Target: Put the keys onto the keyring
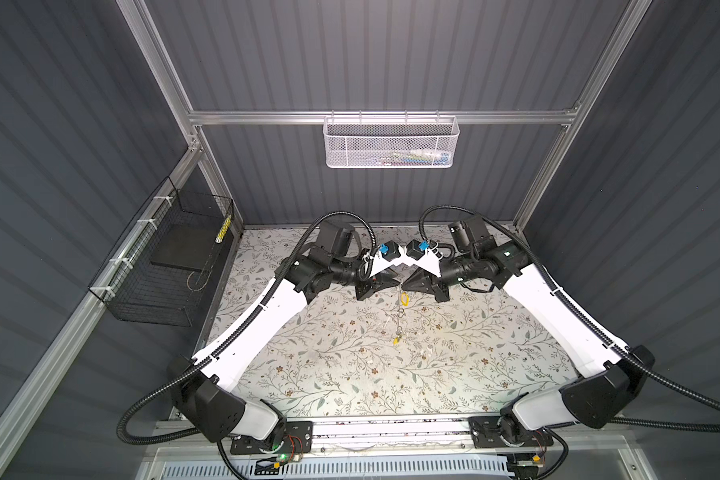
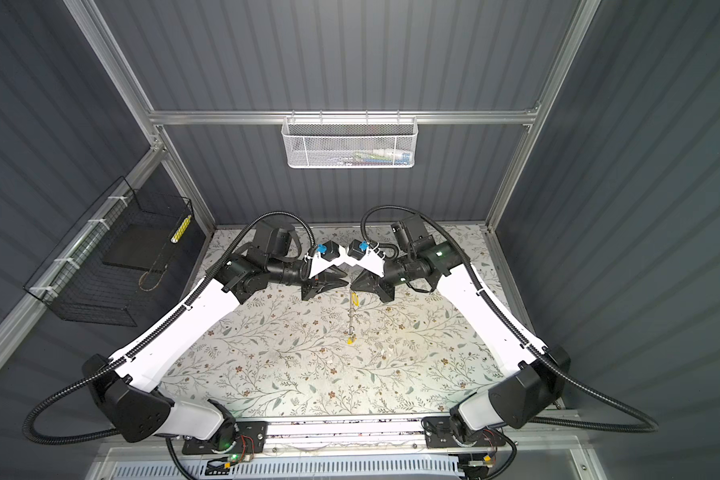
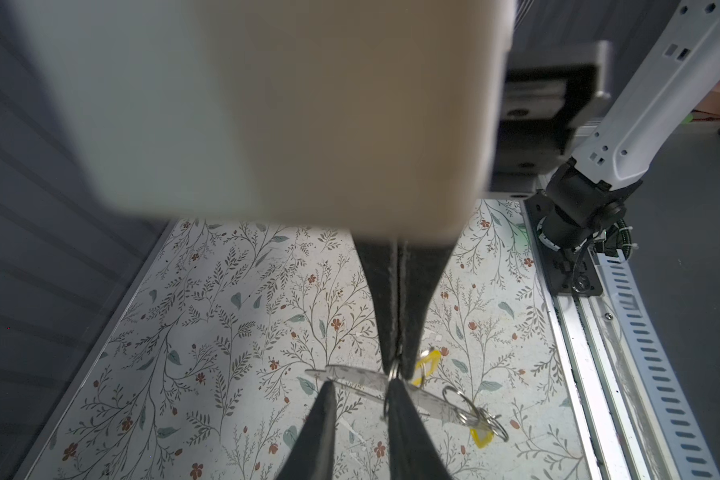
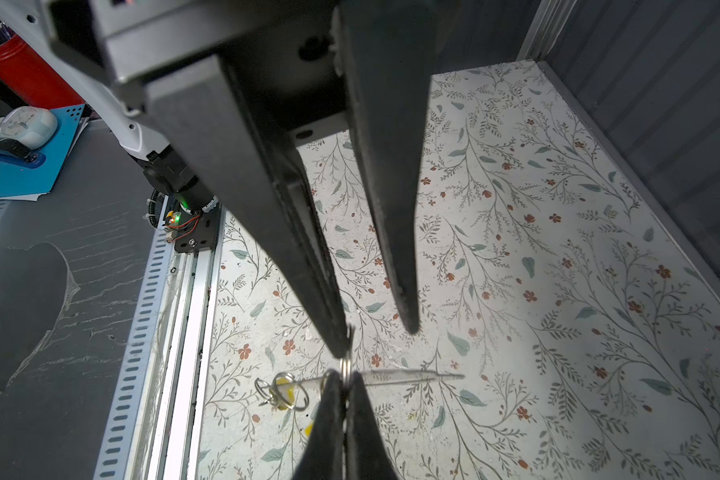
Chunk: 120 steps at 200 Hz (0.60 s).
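The right pincer [image 4: 345,380] is clamped on a small silver ring [image 4: 344,368], holding the keyring [image 4: 391,376] up over the far middle surface [image 4: 516,291]. The left pincer [image 4: 375,336] is apart. One yellow key [image 3: 481,436] looks hooked on; the other key [image 3: 427,365], I cannot tell.

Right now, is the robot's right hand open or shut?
Shut. The right hand has its black fingers pressed together, pinching a small silver metal ring at their tips.

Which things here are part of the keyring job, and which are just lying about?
Job: keyring, yellow key tags, small metal ring in the right fingers.
Lying about: white mesh basket, black wire basket.
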Tool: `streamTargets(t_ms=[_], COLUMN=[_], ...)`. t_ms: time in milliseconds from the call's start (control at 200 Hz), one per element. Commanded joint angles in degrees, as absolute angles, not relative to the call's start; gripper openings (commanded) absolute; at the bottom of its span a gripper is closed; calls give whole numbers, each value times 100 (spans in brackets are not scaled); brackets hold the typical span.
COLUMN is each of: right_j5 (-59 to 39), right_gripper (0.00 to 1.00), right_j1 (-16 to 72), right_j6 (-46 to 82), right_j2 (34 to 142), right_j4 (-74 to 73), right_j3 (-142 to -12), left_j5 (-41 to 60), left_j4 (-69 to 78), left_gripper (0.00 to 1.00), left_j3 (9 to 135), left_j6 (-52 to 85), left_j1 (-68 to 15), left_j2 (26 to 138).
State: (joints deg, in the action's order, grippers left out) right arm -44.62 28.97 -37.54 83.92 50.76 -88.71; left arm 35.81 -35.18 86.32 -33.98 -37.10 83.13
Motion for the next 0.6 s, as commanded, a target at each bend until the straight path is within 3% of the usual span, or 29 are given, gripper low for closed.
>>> streamTargets(t_ms=[0, 595], right_j5=[-4641, -4623], right_gripper=[0, 0], right_j1=[2928, 2930], right_j6=[-3772, -3641], right_j2=[8271, 8204], right_j4=[4995, 4704], right_j3=[-8859, -8745], left_j5=[3733, 3937], left_j4=[-3801, -4006], left_gripper=[24, 18], left_j3=[8798, 8895], left_j6=[-3514, -3591], left_j1=[-3696, -3704], left_j2=[8433, 8569])
